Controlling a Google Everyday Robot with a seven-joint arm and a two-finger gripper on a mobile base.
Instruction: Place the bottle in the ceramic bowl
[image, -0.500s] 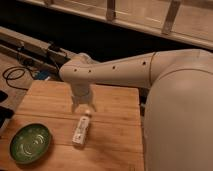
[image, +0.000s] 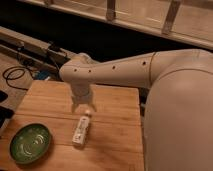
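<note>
Here, the tool (image: 83, 107) hangs at the end of the white arm (image: 125, 70) and points down at the wooden bench (image: 116, 126). Its two fingers (image: 75, 107) look spread apart, with the light wood of the bench showing between them, and they hold nothing. Just below the tool, nearer to the camera, lies the bottle (image: 81, 131). It is on its side on the bench, with the pale cap toward the tool and the base away from it. The cap sits under the gap between the fingertips; no finger touches it. The label with dark marks faces up. Further from the tool, to the lower left in the camera view, the ceramic bowl (image: 30, 143) stands upright on the bench, well apart from the bottle. It is green with pale swirls inside, and nothing lies in it. Beyond the tool, behind the far edge of the bench, dark cables (image: 14, 75) lie on the floor.
</note>
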